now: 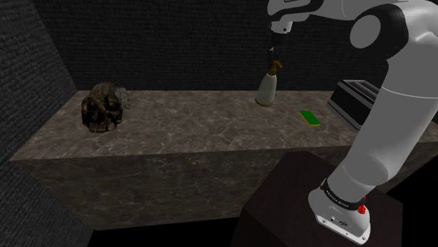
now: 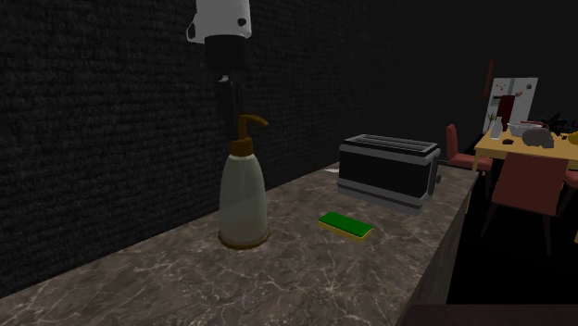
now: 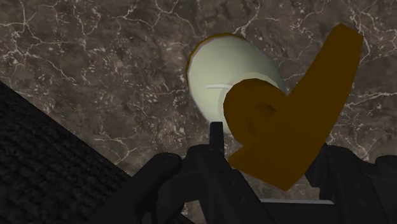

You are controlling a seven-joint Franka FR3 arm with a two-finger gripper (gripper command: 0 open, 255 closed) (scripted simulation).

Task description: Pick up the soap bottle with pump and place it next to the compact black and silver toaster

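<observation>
One soap bottle (image 2: pixel 244 199) stands upright on the worktop (image 2: pixel 278 278), apart from the toaster (image 2: pixel 386 170). Your pincer (image 2: pixel 229 106) hangs at its pump, probably lined up for a top grasp; pinching or spread, I cannot tell.

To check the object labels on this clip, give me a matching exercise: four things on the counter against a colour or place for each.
1 soap bottle
2 toaster
3 sponge
4 skull

a green, lying flat
b pale body, brown pump
c black and silver
d dark, mottled, apart from the rest

Pairs: 1-b, 2-c, 3-a, 4-d
</observation>
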